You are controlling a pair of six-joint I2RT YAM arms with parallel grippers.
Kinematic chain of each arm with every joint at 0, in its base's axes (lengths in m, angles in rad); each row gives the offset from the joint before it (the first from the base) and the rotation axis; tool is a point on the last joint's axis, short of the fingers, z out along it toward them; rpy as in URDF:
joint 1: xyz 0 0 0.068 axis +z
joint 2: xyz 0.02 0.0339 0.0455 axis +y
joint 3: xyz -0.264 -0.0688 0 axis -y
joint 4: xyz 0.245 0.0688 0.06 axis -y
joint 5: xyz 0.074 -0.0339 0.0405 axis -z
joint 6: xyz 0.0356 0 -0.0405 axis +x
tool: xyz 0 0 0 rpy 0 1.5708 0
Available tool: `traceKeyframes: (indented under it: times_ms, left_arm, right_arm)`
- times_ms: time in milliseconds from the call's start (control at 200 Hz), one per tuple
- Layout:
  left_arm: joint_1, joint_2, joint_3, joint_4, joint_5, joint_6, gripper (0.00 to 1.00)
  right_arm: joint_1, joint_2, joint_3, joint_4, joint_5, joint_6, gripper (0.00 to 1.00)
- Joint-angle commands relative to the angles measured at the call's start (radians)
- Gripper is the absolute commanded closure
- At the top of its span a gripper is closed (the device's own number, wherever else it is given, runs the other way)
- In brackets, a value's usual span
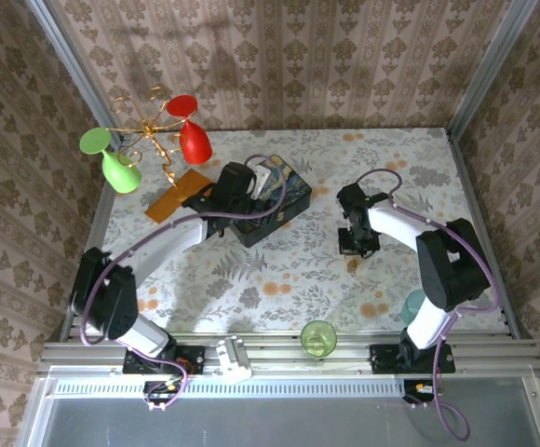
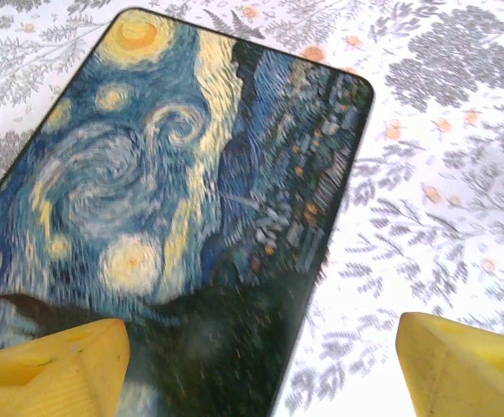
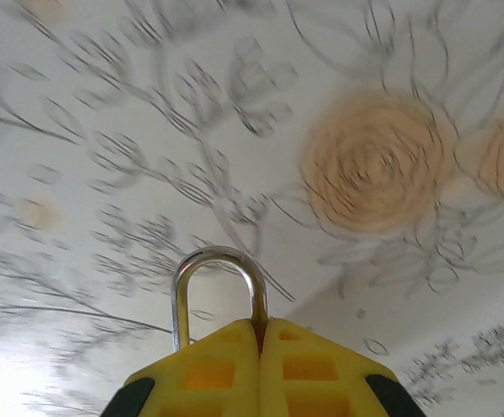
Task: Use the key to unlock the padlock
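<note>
The padlock's silver shackle [image 3: 219,254] stands up out of my right gripper [image 3: 261,328], whose yellow fingers are shut on one leg of it; the brass body is hidden behind the fingers. From above, the right gripper [image 1: 356,244] points down at the floral table, with a small brass speck of the padlock [image 1: 352,264] just below it. My left gripper [image 2: 265,365] is open, its yellow fingers [image 2: 52,365] wide apart with nothing between them, low over the lid of the painted starry-night box [image 2: 174,200]. The key is out of view.
The painted box [image 1: 284,200] lies at the table's middle back under the left wrist. A red glass [image 1: 192,135], a green glass [image 1: 114,163] and a gold wire stand [image 1: 149,130] are at back left, beside an orange card [image 1: 177,196]. A green cup [image 1: 318,338] and a teal cup [image 1: 413,304] are near the front edge.
</note>
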Motion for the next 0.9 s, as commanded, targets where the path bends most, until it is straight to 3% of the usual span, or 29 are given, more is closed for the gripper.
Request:
traceKeyframes:
  times_ms: [0, 15, 85, 155, 245, 315, 435, 495, 535, 650, 740, 825, 895]
  left_arm:
    - [-0.001, -0.092, -0.084, -0.069, 0.003, -0.056, 0.18]
    - [-0.001, -0.109, -0.096, -0.07, 0.001, -0.059, 0.18]
    - [0.001, -0.184, -0.153, -0.074, -0.015, -0.076, 0.16]
    - [0.01, -0.25, -0.209, -0.085, -0.037, -0.086, 0.16]
    - [0.048, -0.328, -0.28, -0.103, -0.035, -0.111, 0.15]
    - [0.096, -0.396, -0.341, -0.102, -0.039, -0.138, 0.14]
    - [0.152, -0.532, -0.433, -0.118, -0.163, -0.143, 0.12]
    - [0.172, -0.607, -0.484, -0.12, -0.262, -0.133, 0.07]
    - [0.192, -0.659, -0.53, -0.093, -0.319, -0.116, 0.03]
    - [0.293, -0.788, -0.715, 0.18, -0.452, 0.012, 0.0]
    - [0.342, -0.771, -0.808, 0.415, -0.515, 0.135, 0.0]
    - [0.401, -0.676, -0.812, 0.524, -0.467, 0.21, 0.0]
    - [0.487, -0.566, -0.842, 0.689, -0.354, 0.187, 0.0]
  right_arm:
    - [-0.008, 0.042, 0.045, -0.11, 0.018, -0.045, 1.0]
    - [-0.011, 0.052, 0.049, -0.11, 0.012, -0.047, 0.99]
    - [-0.015, 0.082, 0.057, -0.095, -0.009, -0.049, 0.77]
    - [-0.015, 0.066, 0.061, -0.068, -0.023, -0.048, 0.74]
    - [-0.026, 0.023, 0.081, -0.059, -0.03, -0.044, 0.59]
    - [-0.031, -0.002, 0.115, -0.09, 0.003, -0.048, 0.54]
    - [-0.077, -0.115, 0.084, -0.012, 0.068, -0.045, 0.41]
    - [-0.124, -0.204, 0.03, 0.091, 0.08, -0.059, 0.13]
    - [-0.159, -0.263, -0.019, 0.168, 0.093, -0.074, 0.01]
    - [-0.226, -0.415, -0.17, 0.452, 0.234, -0.139, 0.0]
    - [-0.246, -0.448, -0.315, 0.737, 0.294, -0.225, 0.0]
    - [-0.267, -0.408, -0.392, 0.911, 0.271, -0.262, 0.0]
    - [-0.275, -0.39, -0.492, 1.13, 0.241, -0.279, 0.0]
